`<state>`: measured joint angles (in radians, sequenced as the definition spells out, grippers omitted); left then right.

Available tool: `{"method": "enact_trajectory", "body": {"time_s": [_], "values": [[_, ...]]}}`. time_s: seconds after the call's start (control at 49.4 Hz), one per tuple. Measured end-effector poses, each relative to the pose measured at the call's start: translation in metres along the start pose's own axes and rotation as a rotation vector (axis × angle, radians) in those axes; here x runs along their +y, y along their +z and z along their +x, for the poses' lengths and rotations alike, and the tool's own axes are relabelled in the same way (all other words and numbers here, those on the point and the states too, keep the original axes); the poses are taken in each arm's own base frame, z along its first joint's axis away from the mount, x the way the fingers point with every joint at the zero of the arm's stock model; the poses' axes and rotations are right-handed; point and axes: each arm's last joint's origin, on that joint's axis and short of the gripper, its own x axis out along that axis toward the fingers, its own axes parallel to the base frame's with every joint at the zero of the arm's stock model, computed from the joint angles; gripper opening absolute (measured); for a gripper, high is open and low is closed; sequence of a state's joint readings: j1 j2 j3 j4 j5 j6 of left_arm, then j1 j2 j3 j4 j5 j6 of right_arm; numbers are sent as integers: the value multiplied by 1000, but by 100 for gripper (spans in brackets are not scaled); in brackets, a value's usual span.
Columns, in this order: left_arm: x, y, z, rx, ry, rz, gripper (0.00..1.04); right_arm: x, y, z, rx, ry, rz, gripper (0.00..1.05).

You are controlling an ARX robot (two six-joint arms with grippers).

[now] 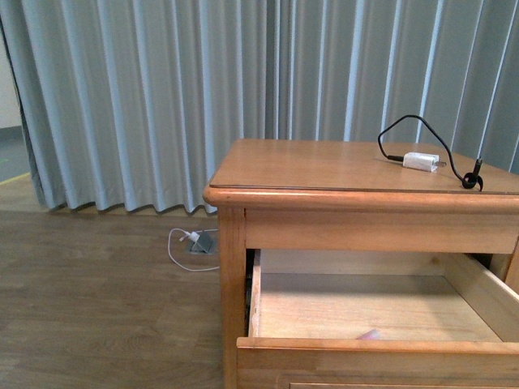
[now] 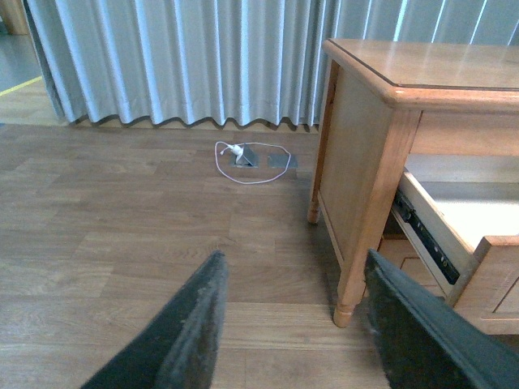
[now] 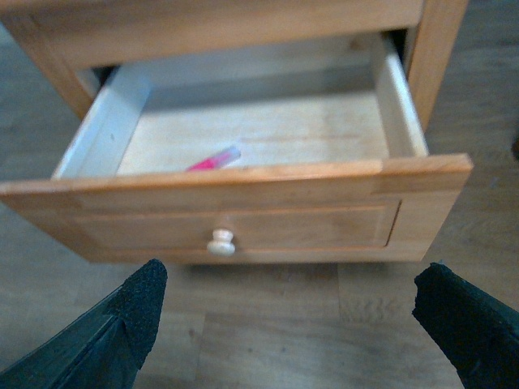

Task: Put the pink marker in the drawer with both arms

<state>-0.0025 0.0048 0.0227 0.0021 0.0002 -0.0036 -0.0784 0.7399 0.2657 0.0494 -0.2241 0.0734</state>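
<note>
The drawer (image 3: 243,174) of the honey wooden cabinet (image 1: 357,170) stands pulled out, with a round pale knob (image 3: 220,241) on its front. The pink marker (image 3: 214,160) lies on the pale floor inside, just behind the front panel; only its tip (image 1: 371,333) peeks over the front edge in the front view. My right gripper (image 3: 292,312) is open and empty, back from the drawer front above the floor. My left gripper (image 2: 293,324) is open and empty, beside the cabinet's front leg (image 2: 357,267). The drawer's side (image 2: 438,235) shows in the left wrist view.
A white charger plug (image 1: 422,161) with a black cable (image 1: 405,130) lies on the cabinet top. A floor socket with a white cable (image 2: 251,158) sits near the grey curtain (image 1: 203,89). Wooden floor (image 1: 97,292) spreads left of the cabinet.
</note>
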Motion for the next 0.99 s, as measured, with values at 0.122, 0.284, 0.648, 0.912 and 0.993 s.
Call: {"method": "enact_trajectory", "body": {"time_s": [0.122, 0.284, 0.648, 0.912, 0.993], "values": [[0, 0, 0, 0, 0, 0, 79, -4, -4, 21, 105, 37, -29, 96], [0, 0, 0, 0, 0, 1, 100, -5, -4, 54, 167, 48, -75, 96], [0, 0, 0, 0, 0, 1, 99, 3, -19, 146, 238, 17, -118, 96], [0, 0, 0, 0, 0, 1, 99, 4, -13, 186, 165, -22, -88, 96], [0, 0, 0, 0, 0, 1, 99, 5, -9, 199, 143, -36, -84, 96]]}}
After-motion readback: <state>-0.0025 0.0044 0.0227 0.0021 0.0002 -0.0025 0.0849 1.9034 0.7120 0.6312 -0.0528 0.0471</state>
